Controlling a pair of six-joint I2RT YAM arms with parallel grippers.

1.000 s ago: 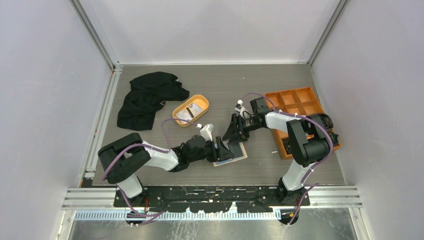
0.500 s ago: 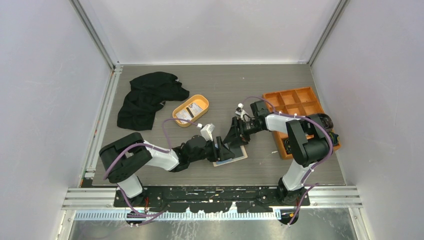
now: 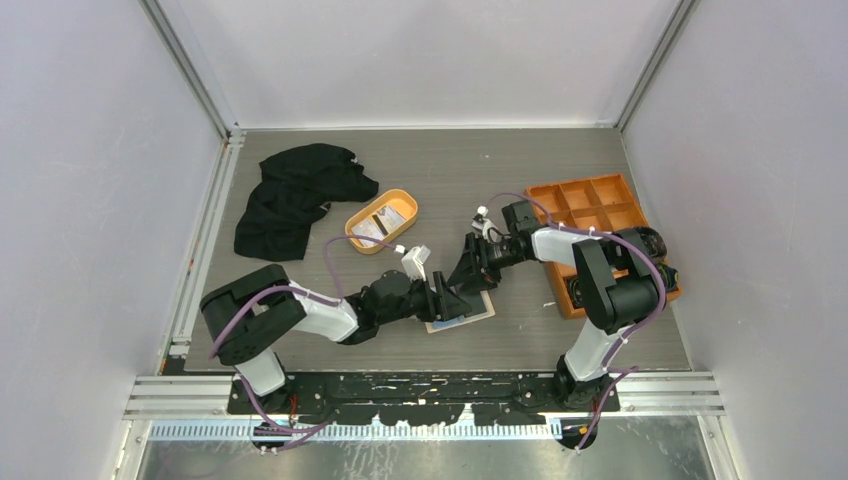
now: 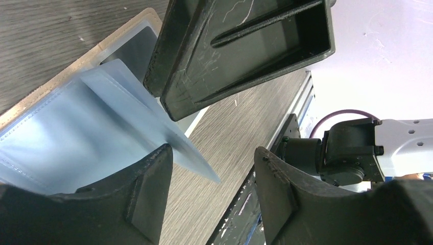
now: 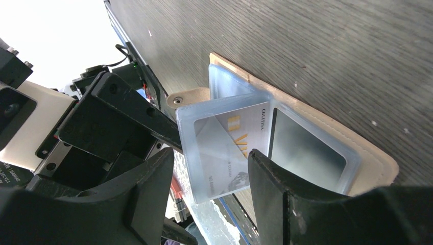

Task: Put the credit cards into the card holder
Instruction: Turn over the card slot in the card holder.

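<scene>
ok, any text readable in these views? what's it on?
"CU…", small dark word along the edge of the credit card in the card holder's clear sleeve; remaining letters blurred.
"V…", large gold letters on that card, partly hidden by the right fingers.
Fine print lower on that card: too small.
Label on the left arm: blurred.
Print on the cards in the orange tray: too small.
</scene>
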